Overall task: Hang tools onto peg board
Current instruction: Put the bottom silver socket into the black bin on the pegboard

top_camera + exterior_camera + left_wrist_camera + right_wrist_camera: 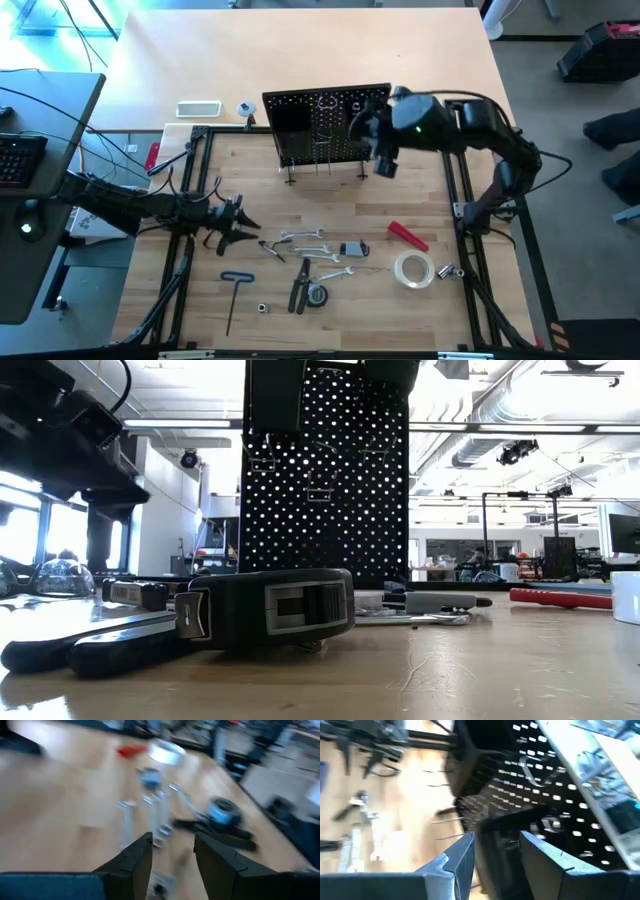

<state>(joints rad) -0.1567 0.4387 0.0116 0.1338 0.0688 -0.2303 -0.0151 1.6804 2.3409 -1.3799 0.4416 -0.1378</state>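
Right gripper [383, 150] held at the peg board [325, 125], fingers parted, nothing grasped.
Left gripper [240, 222] parted and empty beside the wrenches [305, 240]; remaining tools are spread on the table [400, 300].

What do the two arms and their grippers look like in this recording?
Both arms are dark, jointed and run with black cables. The right arm shows a small green light on its wrist housing. The left gripper and the right gripper each have two flat, dark, wedge-shaped fingers. No markings are legible.
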